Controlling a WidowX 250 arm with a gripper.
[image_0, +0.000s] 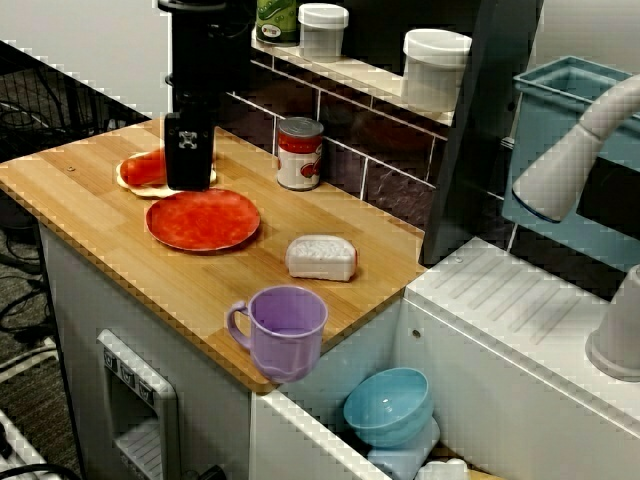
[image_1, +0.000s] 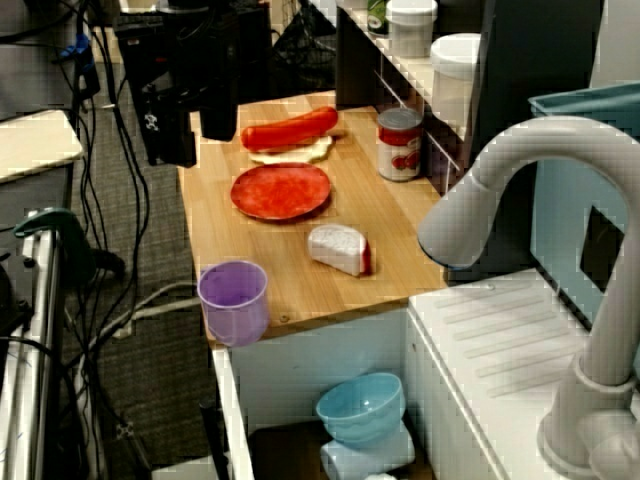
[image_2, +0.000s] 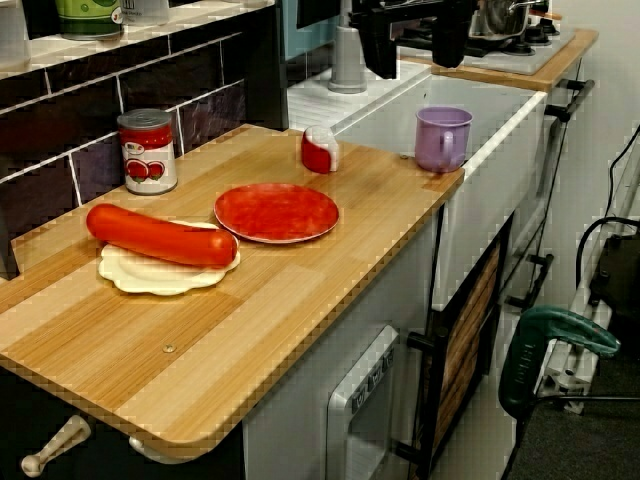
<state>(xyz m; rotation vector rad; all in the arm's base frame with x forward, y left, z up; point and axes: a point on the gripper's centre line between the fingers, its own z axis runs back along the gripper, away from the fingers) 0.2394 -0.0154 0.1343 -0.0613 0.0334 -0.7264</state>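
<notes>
Red sausage (image_2: 160, 235) is parked on white bread (image_2: 150, 278) near the bench's (image_2: 230, 340) back edge. Gripper (image_2: 415, 62) is held wide open off to one side of it. It could probably get rolled off by an off-centre pinch.

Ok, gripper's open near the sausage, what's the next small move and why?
Probably ease it across toward the middle of the red sausage: the gripper hangs open and empty, well above the counter, and the sausage lies untouched on pale flat bread beside the red plate.
</notes>
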